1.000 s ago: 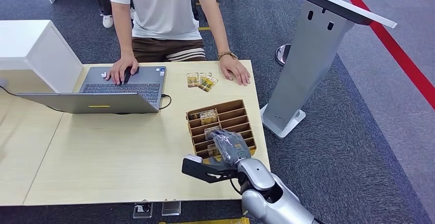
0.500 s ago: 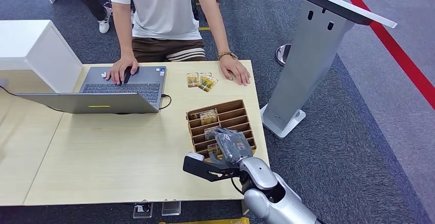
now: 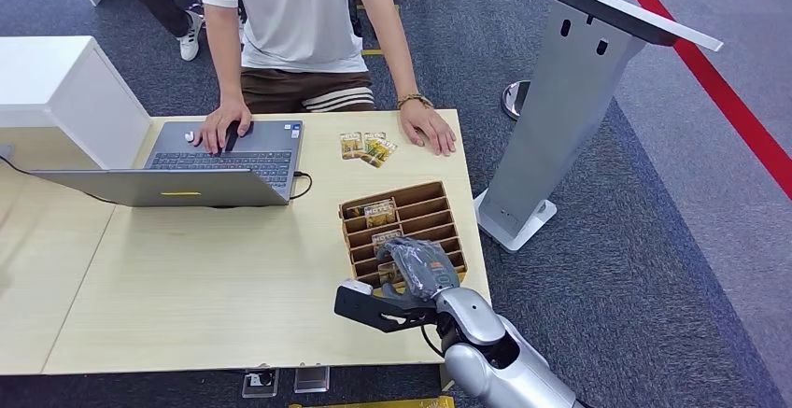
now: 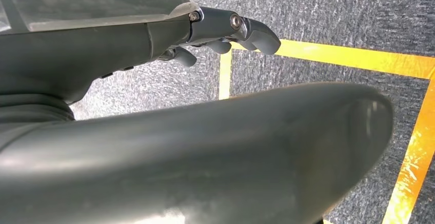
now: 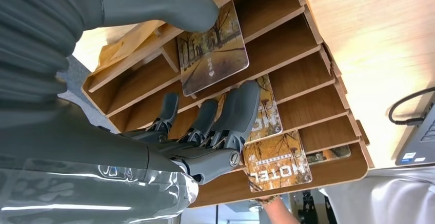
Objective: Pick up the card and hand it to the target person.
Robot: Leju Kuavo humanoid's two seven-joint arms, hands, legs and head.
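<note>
Little differs from half a second ago: the person (image 3: 289,16) sits at the far side of the table (image 3: 187,277) with one hand on the laptop (image 3: 215,161) and the other hand (image 3: 428,126) flat on the wood by three loose cards (image 3: 368,147), all as before, and the slotted wooden rack (image 3: 430,198) sits where it did. Behind the person, another person's shoe (image 3: 190,39) has shifted a little. The right hand (image 3: 416,266) has crept slightly away from the laptop side over the near rows of the rack, its silver arm slanting up from the table's near edge.

From the head, that hand is a dark lump hiding the slots beneath it, and its grip cannot be read. The right wrist view opens this up: the right hand (image 5: 205,126) has its fingers (image 5: 241,114) slightly apart and stretched down into the rack, their tips against the second card (image 5: 267,112), while the thumb tip presses the upper edge of the card (image 5: 213,52) with the tree-lined road, which leans in a slot between thumb and fingers. Whether that card is truly pinched or only touched by the thumb cannot be told. Just beyond the fingertips stands a card printed HOTEL (image 5: 277,160).

The left wrist view shows the left hand (image 4: 225,29) hanging above grey carpet with yellow floor lines (image 4: 328,57), fingers loosely curled, apart, holding nothing
</note>
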